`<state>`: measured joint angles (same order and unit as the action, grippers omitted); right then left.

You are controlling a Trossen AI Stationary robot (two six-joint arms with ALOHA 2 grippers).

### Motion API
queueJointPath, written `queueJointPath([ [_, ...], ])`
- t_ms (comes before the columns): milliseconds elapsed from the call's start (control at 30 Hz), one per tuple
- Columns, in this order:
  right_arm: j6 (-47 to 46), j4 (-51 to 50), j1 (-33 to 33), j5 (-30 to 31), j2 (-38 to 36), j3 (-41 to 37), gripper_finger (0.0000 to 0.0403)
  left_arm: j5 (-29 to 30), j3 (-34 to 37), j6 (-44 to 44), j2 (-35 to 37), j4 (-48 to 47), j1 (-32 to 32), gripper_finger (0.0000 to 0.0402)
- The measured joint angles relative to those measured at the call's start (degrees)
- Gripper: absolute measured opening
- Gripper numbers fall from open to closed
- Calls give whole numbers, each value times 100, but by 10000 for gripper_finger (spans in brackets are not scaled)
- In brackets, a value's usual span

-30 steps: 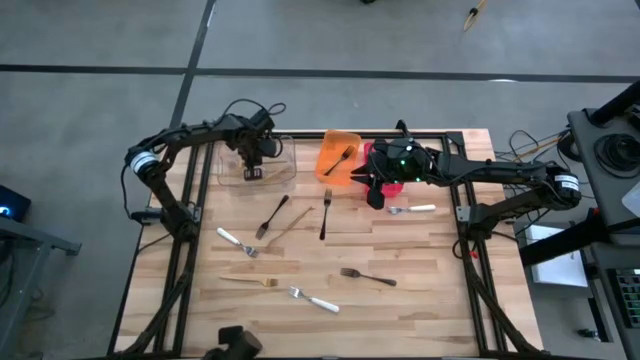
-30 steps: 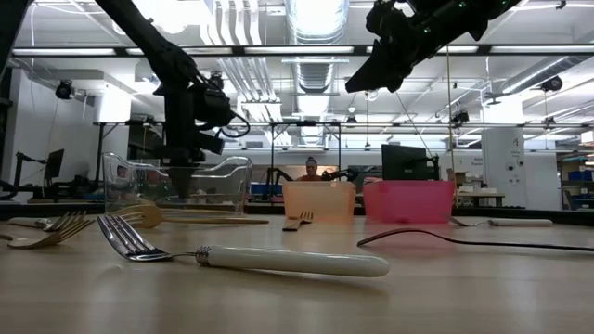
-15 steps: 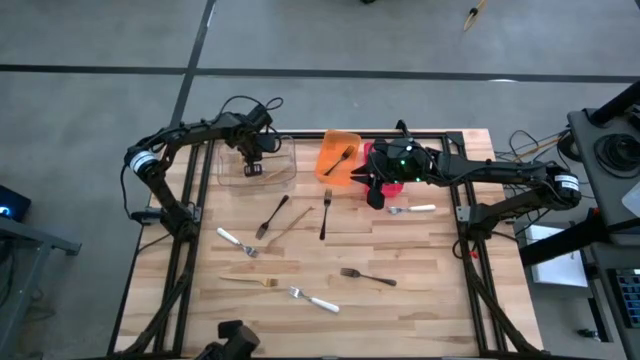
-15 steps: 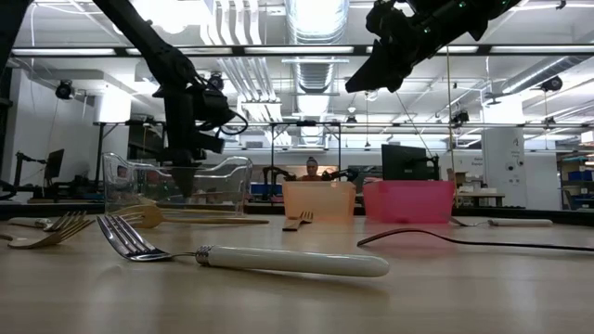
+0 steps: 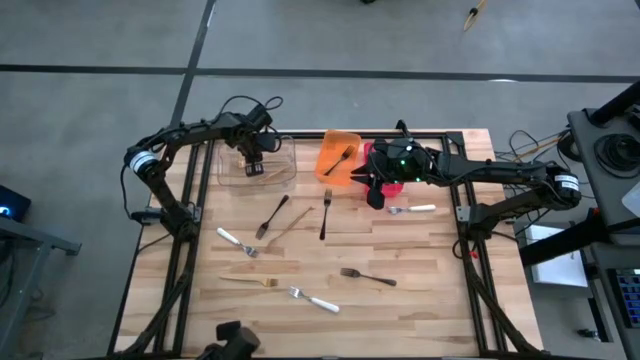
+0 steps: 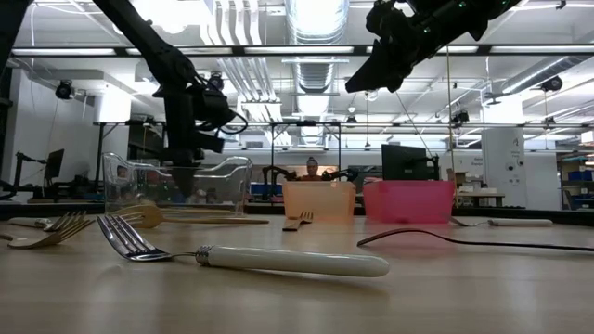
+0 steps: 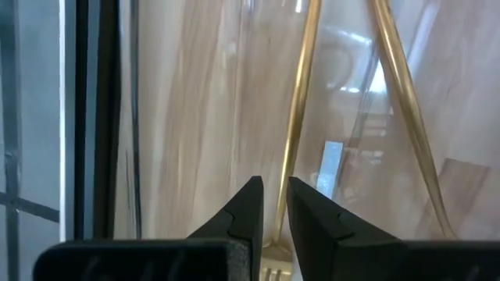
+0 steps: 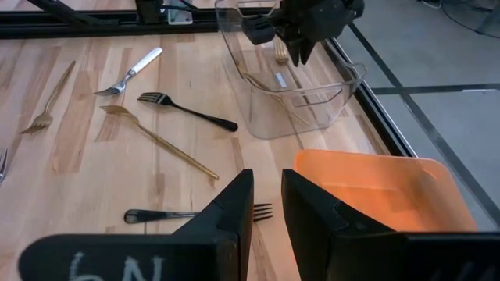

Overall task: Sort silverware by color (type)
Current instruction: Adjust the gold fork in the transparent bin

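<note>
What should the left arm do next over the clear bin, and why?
Probably lift the left gripper straight up out of the clear bin. Its fingers stand slightly parted, with a gold utensil lying on the bin floor beside another, so the drop looks done. More gold pieces wait on the table.

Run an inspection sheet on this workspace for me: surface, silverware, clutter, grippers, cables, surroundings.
Surface: wooden table, no spills seen.
Job's things: black forks, gold pieces and pale-handled forks loose on the table; one black fork in the orange bin; gold utensils in the clear bin.
Clutter: nothing seen.
Grippers: left gripper lowered into the clear bin; right gripper open and empty, beside the orange bin, hiding most of the red bin.
Cables: loops at the left arm.
Surroundings: grey floor, equipment at the right; a person far behind.
</note>
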<state>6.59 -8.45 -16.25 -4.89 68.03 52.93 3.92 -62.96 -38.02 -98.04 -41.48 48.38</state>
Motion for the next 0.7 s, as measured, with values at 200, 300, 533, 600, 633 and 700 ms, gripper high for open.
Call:
queueJointPath([
  [200,2,-1,-2,-1,0,0,61,4,-2,415,38,-413,-117,43],
  [300,0,0,-2,-2,0,0,61,-44,-2,561,40,-657,-187,43],
  [533,-13,-1,-2,-1,0,0,61,-909,5,570,40,-1133,-264,43],
  [600,-15,0,-2,0,0,0,61,-1062,11,574,40,-1187,-262,43],
  [633,-13,-1,-1,0,0,0,61,-1132,17,583,40,-1205,-262,43],
  [700,-13,0,0,-2,0,0,61,-1285,44,624,44,-1211,-260,43],
])
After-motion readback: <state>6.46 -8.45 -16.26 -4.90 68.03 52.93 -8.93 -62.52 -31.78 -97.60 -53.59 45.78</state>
